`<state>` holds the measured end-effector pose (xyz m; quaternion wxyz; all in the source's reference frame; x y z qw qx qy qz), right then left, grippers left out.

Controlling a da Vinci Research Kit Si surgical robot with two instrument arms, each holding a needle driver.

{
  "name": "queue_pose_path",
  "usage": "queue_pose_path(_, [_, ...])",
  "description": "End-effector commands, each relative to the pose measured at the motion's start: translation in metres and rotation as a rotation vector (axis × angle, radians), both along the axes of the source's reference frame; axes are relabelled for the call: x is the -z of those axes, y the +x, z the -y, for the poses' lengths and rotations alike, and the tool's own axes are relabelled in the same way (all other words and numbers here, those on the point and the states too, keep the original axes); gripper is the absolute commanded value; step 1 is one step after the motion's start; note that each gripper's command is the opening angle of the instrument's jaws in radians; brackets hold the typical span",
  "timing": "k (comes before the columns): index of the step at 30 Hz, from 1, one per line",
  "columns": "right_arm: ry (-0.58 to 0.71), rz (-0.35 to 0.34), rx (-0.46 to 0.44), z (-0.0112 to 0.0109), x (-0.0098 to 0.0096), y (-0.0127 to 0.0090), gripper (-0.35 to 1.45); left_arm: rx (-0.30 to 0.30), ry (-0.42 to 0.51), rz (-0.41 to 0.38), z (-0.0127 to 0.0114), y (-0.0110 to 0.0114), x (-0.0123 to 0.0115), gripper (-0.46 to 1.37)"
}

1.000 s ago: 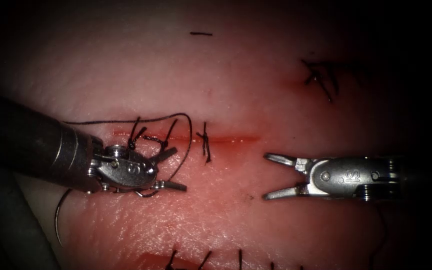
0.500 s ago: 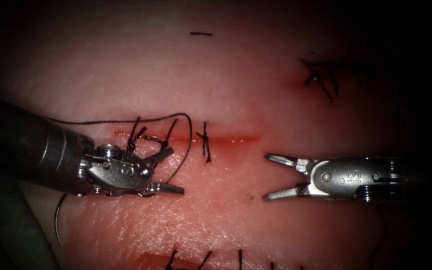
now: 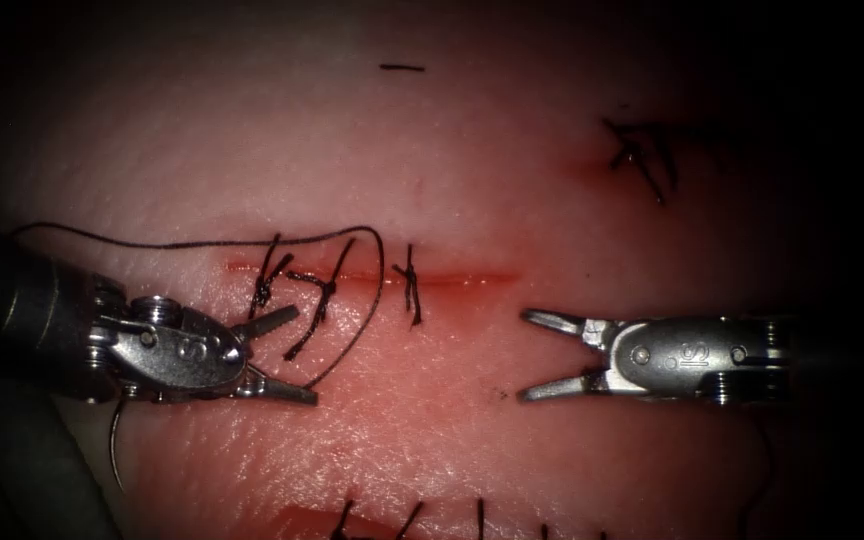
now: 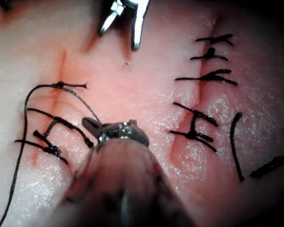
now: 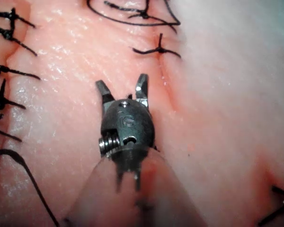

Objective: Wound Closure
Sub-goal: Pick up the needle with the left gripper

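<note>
Endoscope view, lower left: your left tool has its jaws spread, and whether they grip the thread looping past them you cannot tell. Your right tool at right holds nothing, jaws spread. A thin curved needle lies at lower left beside the cut on the tissue.

Wet, glossy pink tissue; matt black braided thread; polished metal left tool, right tool.
</note>
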<state>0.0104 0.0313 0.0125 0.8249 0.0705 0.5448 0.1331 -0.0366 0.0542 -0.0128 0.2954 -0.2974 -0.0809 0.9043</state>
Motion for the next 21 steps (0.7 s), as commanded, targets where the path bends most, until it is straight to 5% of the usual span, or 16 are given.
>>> queue_pose_path(1, [0.001,-0.002,0.003,0.0,0.0,0.0,1.11,-0.005,0.001,0.002,0.0001,0.0004,0.0002,0.62])
queue_pose_path(21, [-0.001,-0.003,0.004,0.0002,-0.0001,0.0002,1.12,0.02,-0.002,-0.059,0.0024,0.008,0.0008,0.56])
